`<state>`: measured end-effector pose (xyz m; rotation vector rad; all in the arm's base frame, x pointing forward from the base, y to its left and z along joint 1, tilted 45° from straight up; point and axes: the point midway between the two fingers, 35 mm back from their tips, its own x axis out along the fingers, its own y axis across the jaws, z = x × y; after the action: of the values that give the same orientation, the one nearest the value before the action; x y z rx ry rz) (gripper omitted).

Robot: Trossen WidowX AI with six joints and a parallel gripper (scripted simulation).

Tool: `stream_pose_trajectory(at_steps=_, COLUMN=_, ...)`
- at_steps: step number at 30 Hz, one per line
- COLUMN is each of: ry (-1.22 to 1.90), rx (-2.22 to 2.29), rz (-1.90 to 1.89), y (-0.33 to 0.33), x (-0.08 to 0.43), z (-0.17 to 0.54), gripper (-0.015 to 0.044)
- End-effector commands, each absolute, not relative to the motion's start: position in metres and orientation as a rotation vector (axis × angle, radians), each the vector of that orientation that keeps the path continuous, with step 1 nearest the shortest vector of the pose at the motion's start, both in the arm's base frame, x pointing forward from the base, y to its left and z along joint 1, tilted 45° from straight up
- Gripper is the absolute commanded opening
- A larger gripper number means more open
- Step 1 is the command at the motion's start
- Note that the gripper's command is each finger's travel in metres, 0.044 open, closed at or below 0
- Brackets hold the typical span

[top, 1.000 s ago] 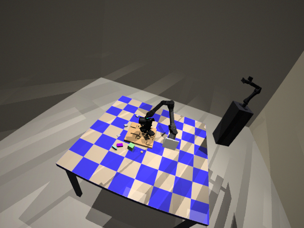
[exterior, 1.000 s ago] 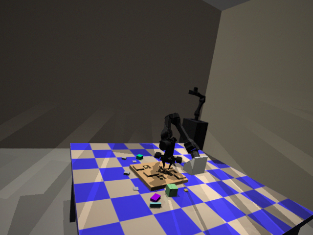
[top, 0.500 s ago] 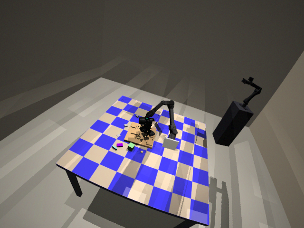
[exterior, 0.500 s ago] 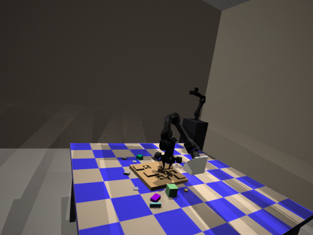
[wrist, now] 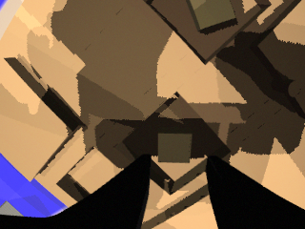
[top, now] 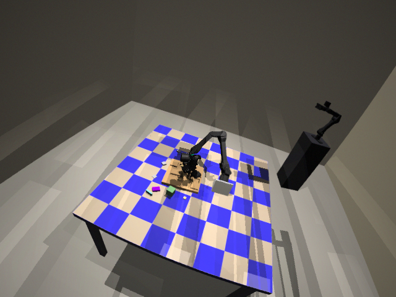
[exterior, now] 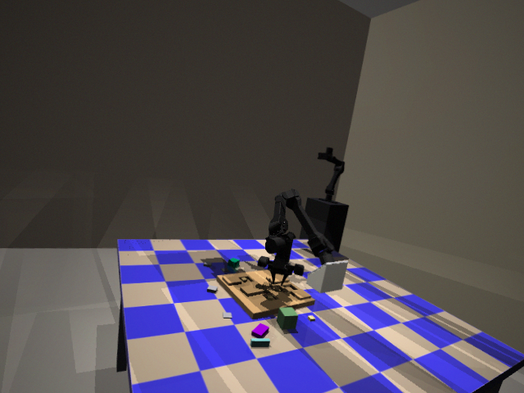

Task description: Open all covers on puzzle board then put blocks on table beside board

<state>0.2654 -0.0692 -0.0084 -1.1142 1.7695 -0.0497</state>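
Claw: part open (top: 190,174) (exterior: 277,282) (wrist: 178,158), fingers pointing down over the board, nothing in its grip.
Purple block: on the table (top: 156,189) (exterior: 259,330), off the board; whether it came from a well, I cannot tell.
Board: flat wooden slab (top: 171,179) (exterior: 254,313) (wrist: 191,81); probably firm and steady enough to push covers against.
Near block: in a well (wrist: 174,148), just beyond the fingertips in the wrist view. Looks light, stiff and hardly fragile; best pinched by two opposite sides, low enough not to slip, clear of the well's walls.
Far block: in another well (wrist: 213,11), cut by the wrist view's top edge; same handling, likely.
Green cube: on the table (top: 171,190) (exterior: 287,318), beside the board.
Hard to see: block depth, finger contact, and covers lost in shadow.
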Motion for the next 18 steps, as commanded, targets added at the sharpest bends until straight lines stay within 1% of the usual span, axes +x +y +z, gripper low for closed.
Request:
stream_pose_trajectory(at_steps=1, ry=1.777, rx=-1.123, rz=-0.045, y=-0.0726, x=0.2634, z=-0.0131, gripper=0.0144)
stream_pose_trajectory(at_steps=18, ry=1.777, rx=-1.124, rz=-0.045, y=-0.0785, x=0.2622, z=-0.0187, gripper=0.0144)
